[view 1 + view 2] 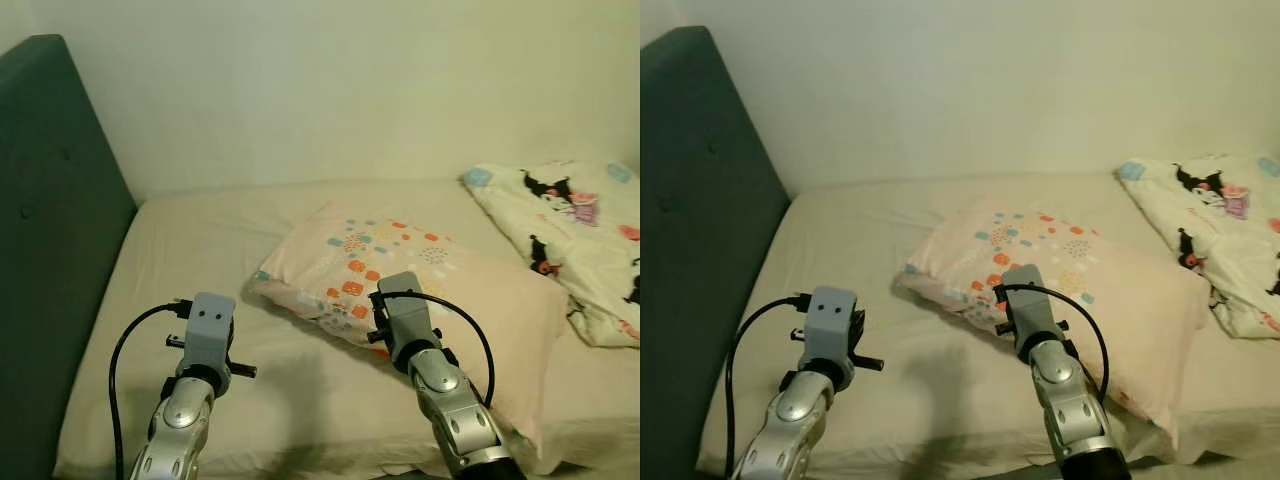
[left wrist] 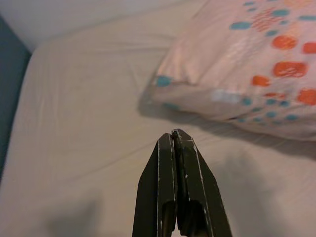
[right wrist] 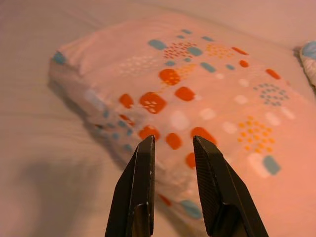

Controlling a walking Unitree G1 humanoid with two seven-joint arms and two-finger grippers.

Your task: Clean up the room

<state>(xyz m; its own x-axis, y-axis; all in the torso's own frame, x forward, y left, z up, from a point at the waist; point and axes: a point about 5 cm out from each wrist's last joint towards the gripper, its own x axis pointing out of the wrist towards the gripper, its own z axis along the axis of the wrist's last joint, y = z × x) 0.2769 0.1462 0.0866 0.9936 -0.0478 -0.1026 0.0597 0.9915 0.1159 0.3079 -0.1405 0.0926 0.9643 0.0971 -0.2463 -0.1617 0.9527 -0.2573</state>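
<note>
Pink dotted pillow [image 1: 420, 285] askew mid-bed [image 1: 180, 260], one corner toward the green headboard [image 1: 50, 250]. Right gripper [image 3: 173, 148] over its near edge, fingers parted, empty. Left gripper [image 2: 173, 143] pressed shut, empty, above bare sheet. Cartoon blanket [image 1: 575, 235] at far right corner.

Count, by kind:
- Bed [image 1: 200, 260]: 1, cream sheet.
- Headboard [image 1: 50, 250]: 1, dark teal, on the robot's left.
- Pillow [image 1: 440, 290]: 1, pale pink, with orange, teal and white dot patterns.
- Blanket [image 1: 580, 235]: 1, white with a cartoon character print, bunched at the right of the bed.
- Robot arms: 2, silver, each ending in one hand: left hand [image 2: 173, 140], right hand [image 3: 173, 145].
- Fingers: 2 black ones per hand, 4 total.
- Black cables: 2, one looped at each wrist.
- Wall [image 1: 350, 90]: 1, plain and light.
</note>
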